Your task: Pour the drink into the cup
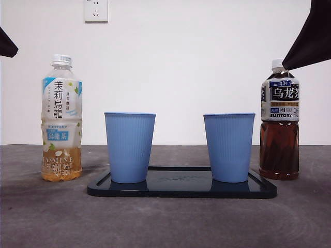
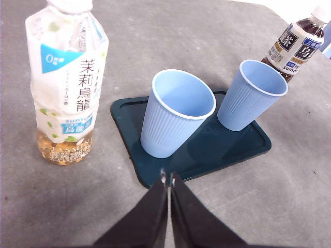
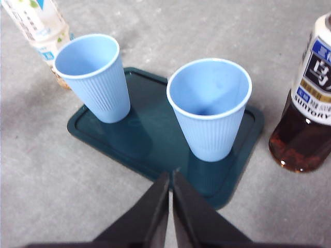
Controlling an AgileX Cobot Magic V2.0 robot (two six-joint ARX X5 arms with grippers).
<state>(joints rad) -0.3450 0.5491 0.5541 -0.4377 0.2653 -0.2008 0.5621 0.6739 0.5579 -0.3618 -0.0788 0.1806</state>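
Nothing has been picked up yet. The left gripper (image 2: 167,178) hangs above the table with its jaws pressed together on nothing; just ahead of it stands a blue cup (image 2: 177,112) on the dark tray (image 2: 260,142), and the jasmine tea bottle (image 2: 64,85) stands off to one side of it, on the bare table beside the tray. The right gripper (image 3: 170,178) is likewise clenched and empty, with the second cup (image 3: 209,107) directly ahead and the oolong bottle (image 3: 307,101) just beyond the tray's edge.

Both bottles appear capped. To my eye, the step is reaching for a bottle: the jaws must part first, then close around the waist squarely, low enough that it won't swing when tilted.
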